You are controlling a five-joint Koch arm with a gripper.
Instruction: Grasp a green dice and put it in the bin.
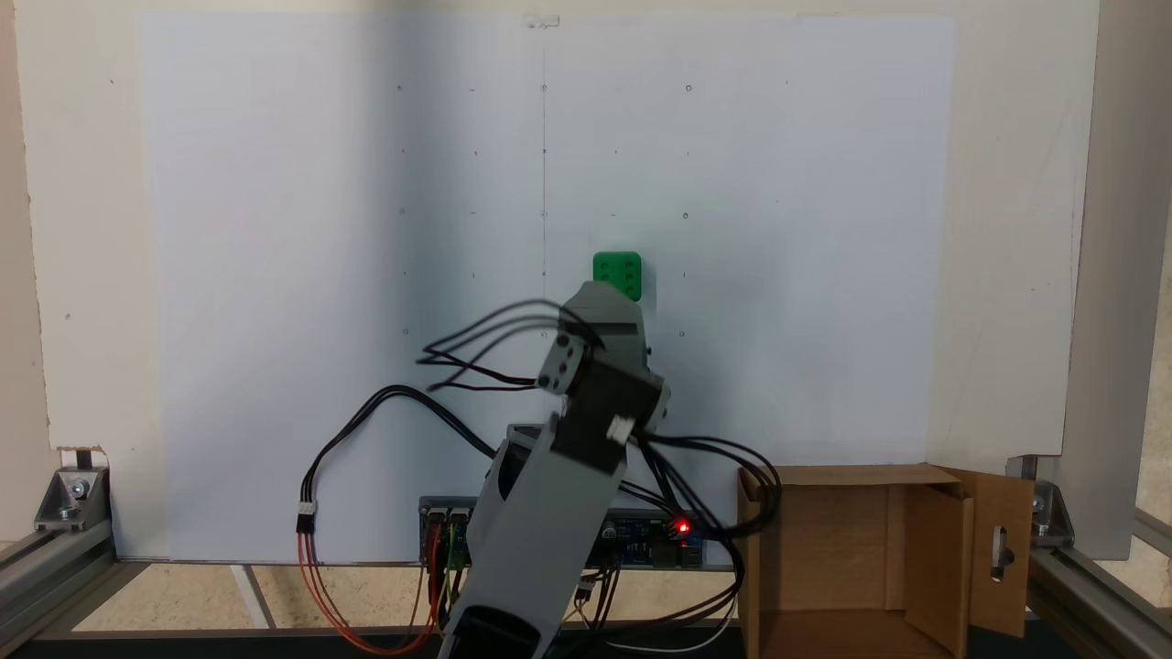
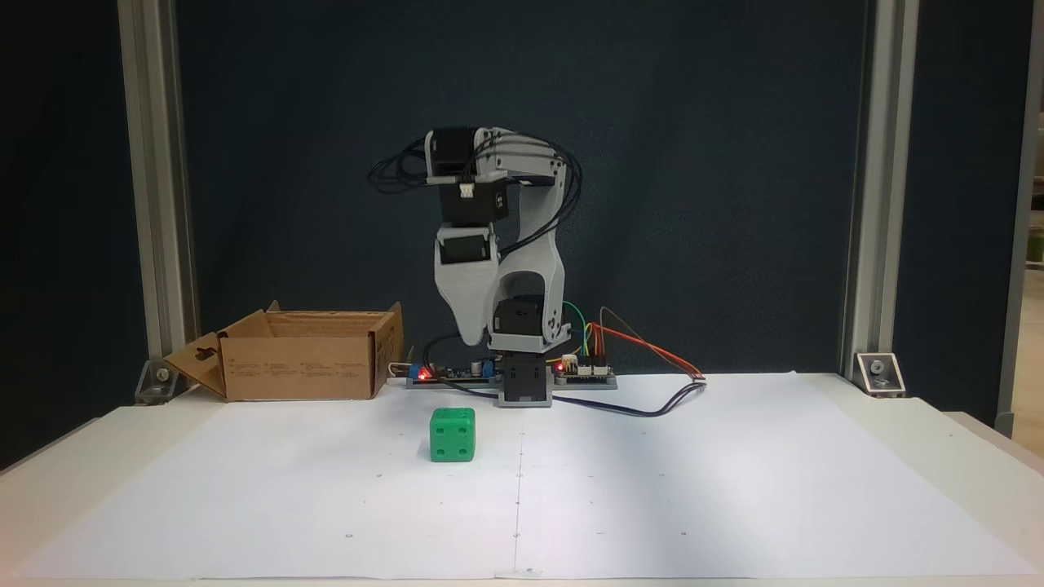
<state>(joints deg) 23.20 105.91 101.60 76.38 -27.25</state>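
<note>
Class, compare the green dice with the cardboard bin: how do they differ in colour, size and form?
Colour: the dice is bright green; the bin is brown cardboard.
Size: the dice is far smaller than the bin.
Form: the dice is a closed cube with pips; the bin is open at the top, flaps out.
Place: the dice sits on the white sheet; the bin stands by the sheet's edge, near the arm's base.
Both are boxy and rest on the table.

white paper sheet [image 2: 734, 473] spread over the table [image 2: 979, 456]; aluminium frame posts [image 2: 155, 204] at the sides; dark backdrop [image 2: 734, 163] behind.
</note>
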